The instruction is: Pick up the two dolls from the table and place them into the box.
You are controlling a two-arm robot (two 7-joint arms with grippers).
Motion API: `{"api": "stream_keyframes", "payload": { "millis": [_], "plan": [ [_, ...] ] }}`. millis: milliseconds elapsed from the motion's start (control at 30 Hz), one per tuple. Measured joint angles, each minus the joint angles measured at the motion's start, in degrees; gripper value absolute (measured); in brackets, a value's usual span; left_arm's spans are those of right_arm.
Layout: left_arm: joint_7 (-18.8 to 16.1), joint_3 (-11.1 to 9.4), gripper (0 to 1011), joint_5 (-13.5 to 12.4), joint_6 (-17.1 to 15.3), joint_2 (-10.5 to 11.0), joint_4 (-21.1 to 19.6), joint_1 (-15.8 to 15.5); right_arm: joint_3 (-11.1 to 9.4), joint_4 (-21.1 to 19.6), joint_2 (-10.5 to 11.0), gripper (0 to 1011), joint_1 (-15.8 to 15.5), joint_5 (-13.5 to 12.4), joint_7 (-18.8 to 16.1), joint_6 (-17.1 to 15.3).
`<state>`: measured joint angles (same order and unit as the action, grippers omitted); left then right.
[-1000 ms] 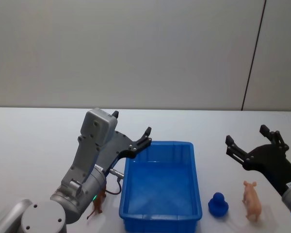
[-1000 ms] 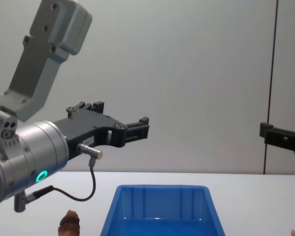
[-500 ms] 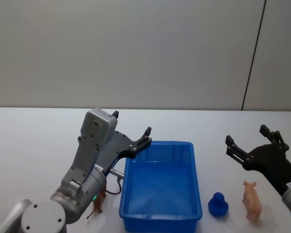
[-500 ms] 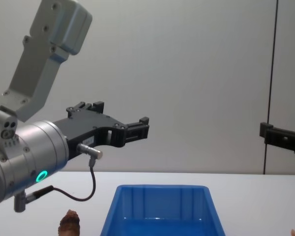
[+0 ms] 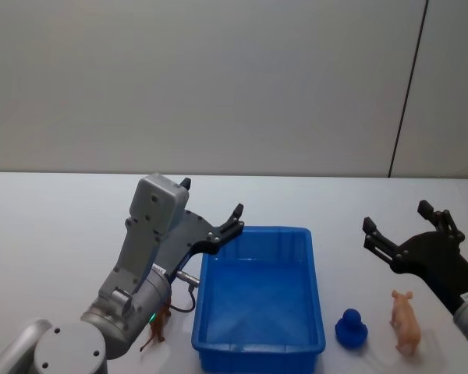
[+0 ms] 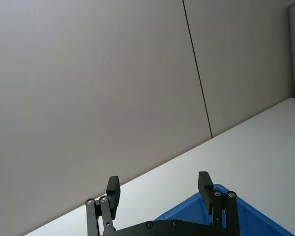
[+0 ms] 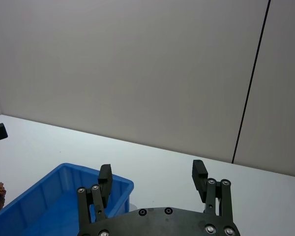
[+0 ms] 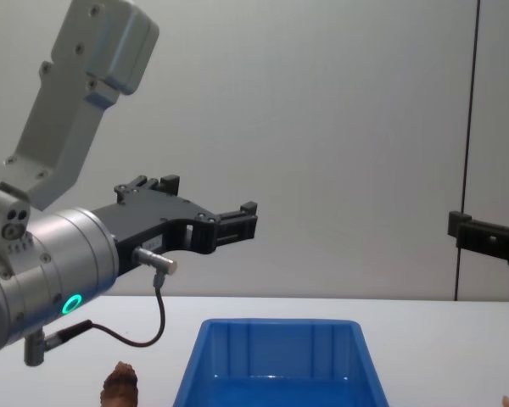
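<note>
The blue box (image 5: 259, 231) sits on the white table (image 5: 54, 226) in front of me, with nothing visible inside. A brown tufted doll (image 5: 157, 327) stands just left of the box, partly behind my left arm; its tuft (image 8: 120, 386) pokes up in the chest view. The pale pink doll (image 5: 405, 321) stands well right of the box. My left gripper (image 5: 212, 199) hovers open and empty above the box's far left corner. Off to the right, my right gripper (image 5: 396, 216) is raised, open and empty, above and behind the pink doll.
A small blue duck figure (image 5: 350, 328) stands between the box and the pink doll. A plain grey wall with a dark vertical seam (image 5: 405, 93) rises behind the table. Bare tabletop stretches to the far left and behind the box.
</note>
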<state>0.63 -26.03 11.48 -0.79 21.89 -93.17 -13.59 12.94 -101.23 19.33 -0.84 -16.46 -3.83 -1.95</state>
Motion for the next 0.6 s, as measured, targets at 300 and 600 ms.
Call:
{"api": "stream_keyframes", "payload": {
  "millis": [300, 600],
  "plan": [
    [0.0, 0.0, 1001, 0.0, 0.0, 0.0, 0.0, 0.0, 0.0, 0.0, -0.3, 1001, -0.1, 0.0, 0.5, -0.1],
    [0.0, 0.0, 1001, 0.0, 0.0, 0.0, 0.0, 0.0, 0.2, 0.3, -1.1, 1001, -0.2, 0.4, 3.1, -1.3]
  ]
}}
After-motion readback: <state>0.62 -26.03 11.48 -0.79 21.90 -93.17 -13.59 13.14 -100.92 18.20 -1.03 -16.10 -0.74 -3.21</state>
